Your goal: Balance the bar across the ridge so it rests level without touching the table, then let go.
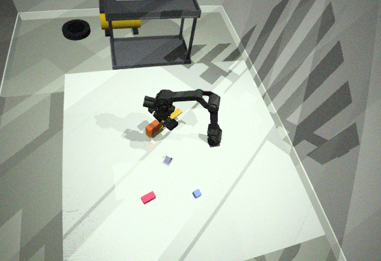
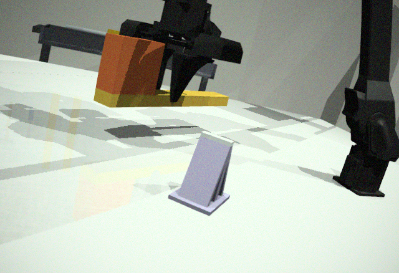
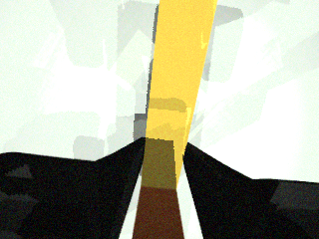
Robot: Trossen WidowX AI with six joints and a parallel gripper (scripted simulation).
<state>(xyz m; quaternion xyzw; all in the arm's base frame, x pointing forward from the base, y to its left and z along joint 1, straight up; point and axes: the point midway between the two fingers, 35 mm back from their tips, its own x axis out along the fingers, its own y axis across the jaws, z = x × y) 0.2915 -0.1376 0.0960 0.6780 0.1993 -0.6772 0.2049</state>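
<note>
A red block (image 1: 148, 197) lies nearer the table's (image 1: 122, 236) (image 2: 290, 237) (image 3: 40, 100) left edge than a little blue block (image 1: 197, 193). The hand (image 1: 164, 124) (image 2: 166, 96) (image 3: 163, 144) holds the yellow bar (image 1: 175, 114) (image 2: 206, 99) (image 3: 181, 50). A gray cart (image 1: 150, 14) (image 2: 70, 39) stands by the far edge.

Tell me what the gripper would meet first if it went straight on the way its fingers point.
The gripper points down, shut on the yellow bar. Straight on, the white tabletop looks first, probably met by the bar's underside; the remaining gap is hard to judge.
</note>
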